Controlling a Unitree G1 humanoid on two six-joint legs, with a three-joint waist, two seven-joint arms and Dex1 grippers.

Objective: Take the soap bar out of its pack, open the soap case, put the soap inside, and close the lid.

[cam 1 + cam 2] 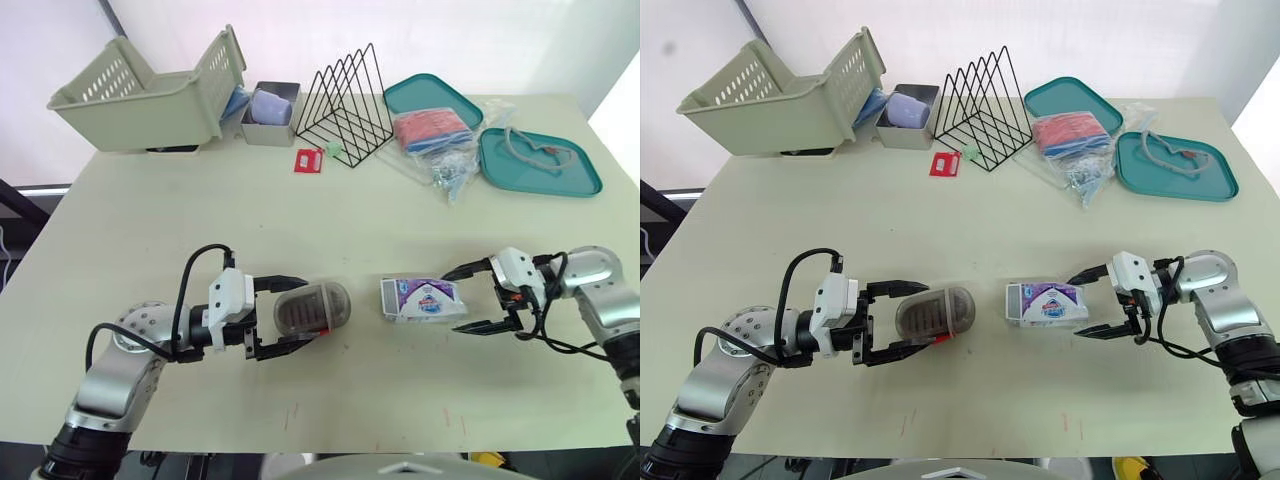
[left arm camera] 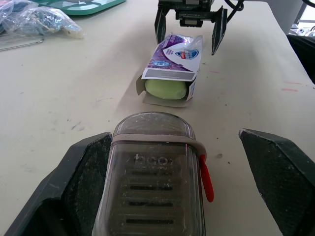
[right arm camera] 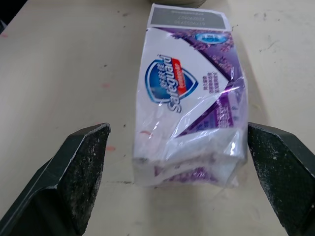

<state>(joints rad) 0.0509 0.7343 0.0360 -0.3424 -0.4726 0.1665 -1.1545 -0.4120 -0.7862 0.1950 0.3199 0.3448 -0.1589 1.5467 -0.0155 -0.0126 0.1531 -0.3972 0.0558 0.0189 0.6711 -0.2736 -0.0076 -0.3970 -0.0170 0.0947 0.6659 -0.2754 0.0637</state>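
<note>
Head view: left gripper [image 1: 305, 312] spread wide round the closed case [image 1: 318, 307], mid-table; right gripper [image 1: 453, 301] wide too, straddling the crumpled end of the pack [image 1: 422, 300], near the case. Left wrist view: soap [image 2: 166, 89] peeking from the open end, facing the case. Right wrist view: left finger clear of the pack, right finger up against its side. Best to pinch that closed end squarely, then lift and tip to slide the soap out

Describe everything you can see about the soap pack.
The soap pack is a white and purple printed carton lying flat on the table. Its end facing the soap case has an open flap, with the green soap bar showing inside. The opposite end looks crumpled and sits between the open fingers of the right tool.
</note>
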